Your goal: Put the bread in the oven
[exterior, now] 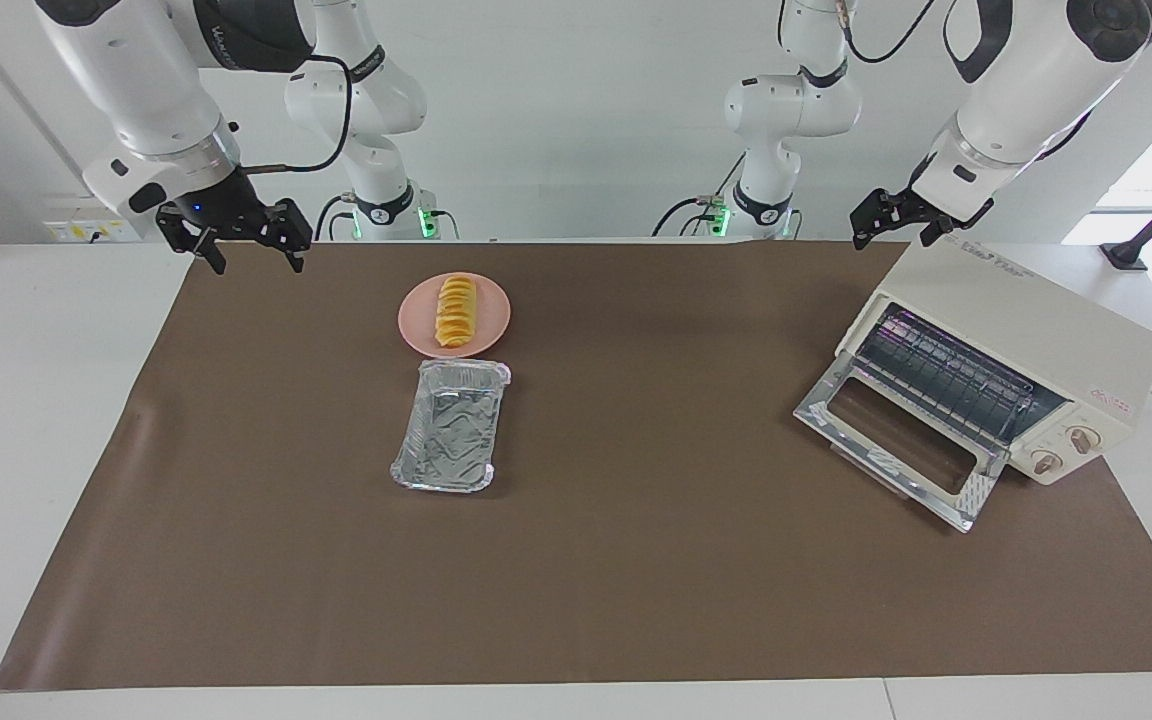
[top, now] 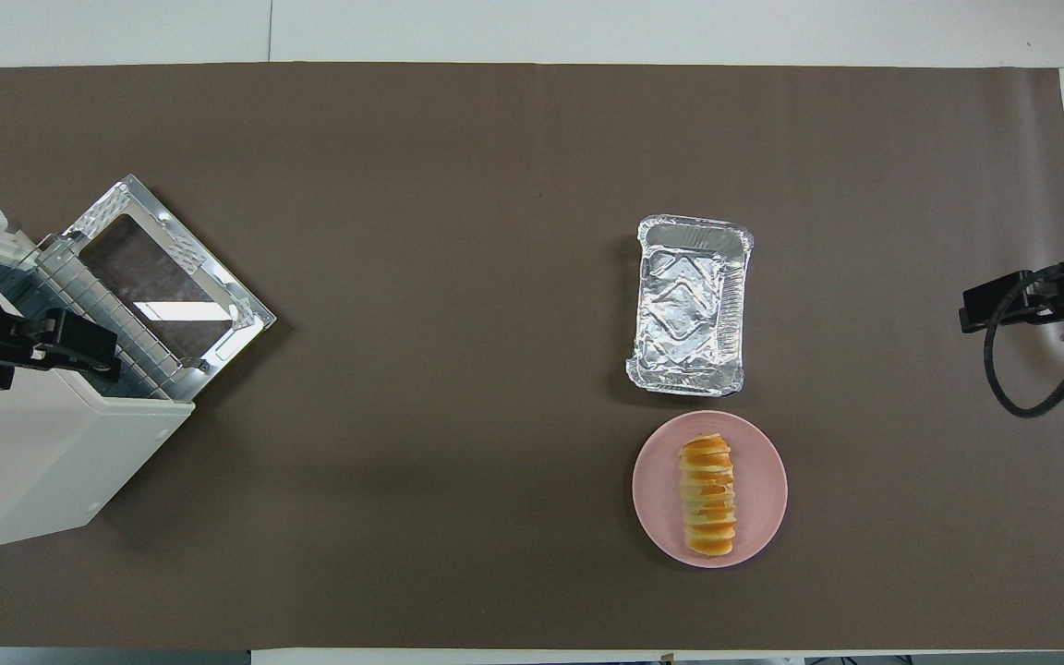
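The bread [exterior: 456, 311] lies lengthwise on a round pink plate [exterior: 489, 338], resting on the plate's surface and touching nothing else. The plate sits on the brown mat [exterior: 576, 560], toward the right arm's end of the table and fairly near the robots. Just beside the plate, farther from the robots, stands a crinkled foil tray [exterior: 404, 465], upright and holding nothing; tray and plate almost touch at their edges. The oven [exterior: 1036, 330] stands at the left arm's end of the table, well apart from the bread, turned at an angle to the mat's edge. Its glass door [exterior: 896, 445] is dropped fully open and lies nearly flat in front of the cavity, and the wire rack [exterior: 946, 375] is visible inside with nothing on it. Two round knobs sit on the front panel beside the door opening. The right gripper [exterior: 248, 250] hangs in the air over the right arm's end of the mat, about midway along that edge, jaws spread wide and holding nothing. The left gripper [exterior: 896, 220] hangs over the top of the oven, above its casing, jaws likewise spread wide and holding nothing. Neither gripper touches any object.
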Tool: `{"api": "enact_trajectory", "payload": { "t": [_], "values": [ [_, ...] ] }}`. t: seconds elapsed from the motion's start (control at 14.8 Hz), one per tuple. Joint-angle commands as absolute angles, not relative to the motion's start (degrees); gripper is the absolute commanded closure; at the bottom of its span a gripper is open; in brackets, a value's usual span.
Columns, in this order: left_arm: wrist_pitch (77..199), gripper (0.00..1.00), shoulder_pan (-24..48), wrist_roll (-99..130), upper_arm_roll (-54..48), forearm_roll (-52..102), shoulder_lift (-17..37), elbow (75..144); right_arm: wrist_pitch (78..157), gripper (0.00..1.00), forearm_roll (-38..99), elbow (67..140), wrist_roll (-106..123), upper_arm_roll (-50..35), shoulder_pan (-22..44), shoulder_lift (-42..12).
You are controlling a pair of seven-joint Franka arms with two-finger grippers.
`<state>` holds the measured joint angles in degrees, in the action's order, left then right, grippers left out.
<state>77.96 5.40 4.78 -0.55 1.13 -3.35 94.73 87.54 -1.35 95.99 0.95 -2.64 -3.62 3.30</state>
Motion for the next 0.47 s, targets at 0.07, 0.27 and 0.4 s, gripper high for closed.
{"api": "enact_trajectory", "payload": {
  "t": [0.07,0.27,0.4],
  "values": [
    [78.9,0.00,4.8,4.5,-0.9,0.2,-4.6,95.8,86.7,0.00,-1.8,97.8,1.4,-3.4,-4.6,4.7],
    [78.9,0.00,4.8,4.5,-0.9,0.2,-4.6,95.8,85.4,0.00,-1.1,99.7,1.4,-3.5,-4.4,6.0],
    [78.9,0.00,4.8,4.5,-0.9,0.2,-4.6,95.8,86.2,0.00,-0.8,104.3,1.2,-3.8,-3.9,8.0]
  ]
}}
